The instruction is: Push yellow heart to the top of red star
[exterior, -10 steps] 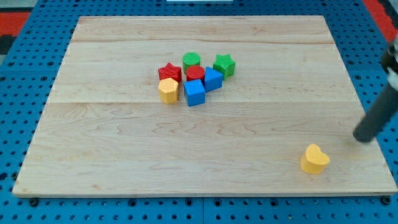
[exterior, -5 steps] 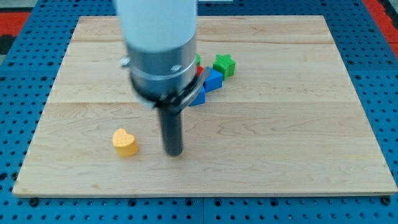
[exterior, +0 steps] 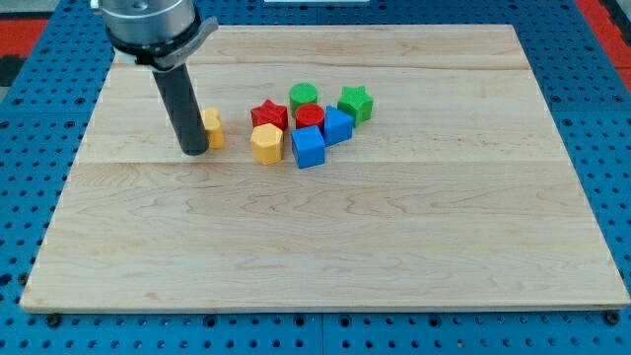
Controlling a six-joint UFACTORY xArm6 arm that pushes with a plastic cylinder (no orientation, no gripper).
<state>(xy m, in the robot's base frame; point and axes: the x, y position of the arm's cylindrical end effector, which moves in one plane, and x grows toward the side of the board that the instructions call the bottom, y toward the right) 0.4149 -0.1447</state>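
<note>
The yellow heart (exterior: 213, 128) lies on the wooden board (exterior: 325, 247), left of the block cluster and partly hidden by my rod. My tip (exterior: 193, 151) stands touching the heart's left side. The red star (exterior: 268, 113) sits at the cluster's upper left, to the right of the heart, with a gap between them.
Around the red star lie a yellow hexagon (exterior: 266, 144) below it, a green cylinder (exterior: 304, 96), a red block (exterior: 310, 117), a blue cube, a blue triangular block and a green star (exterior: 355, 103). The board rests on a blue pegboard.
The yellow heart has gone from the board's lower left up to just left of the red star. My tip has moved up and left with it.
</note>
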